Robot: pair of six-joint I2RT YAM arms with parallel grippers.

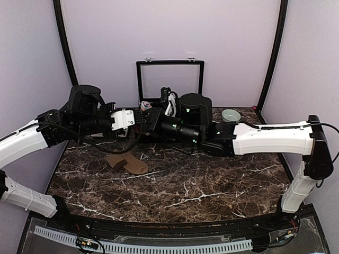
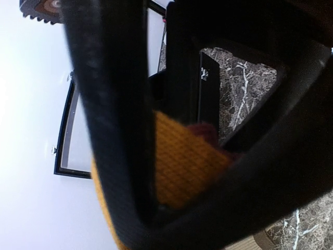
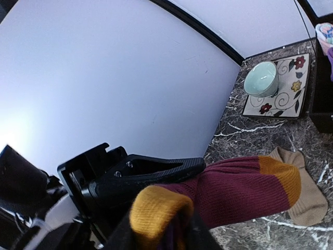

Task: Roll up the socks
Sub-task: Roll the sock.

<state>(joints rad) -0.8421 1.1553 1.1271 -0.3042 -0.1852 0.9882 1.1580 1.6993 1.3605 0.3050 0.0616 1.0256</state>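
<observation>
The red-maroon sock [image 3: 237, 190] hangs above the table between both grippers, its orange toe [image 3: 283, 177] pointing away and an orange fold [image 3: 156, 208] bunched near the right gripper. In the left wrist view, orange knit [image 2: 182, 161] is pinched between the left gripper's black fingers [image 2: 109, 130], which are shut on it. One finger [image 3: 156, 169] of the right gripper lies along the top of the maroon fabric; the other finger is hidden by the fold. The two grippers [image 1: 144, 118] meet at the back centre-left. The tan-brown socks [image 1: 128, 162] lie flat on the marble below.
A pale green bowl [image 3: 260, 78] stands on a floral mat [image 3: 291, 99] at the back right. A black frame [image 1: 169, 63] leans on the rear wall. A pink and light-blue bundle [image 3: 327, 32] sits at the back. Walls close in on both sides.
</observation>
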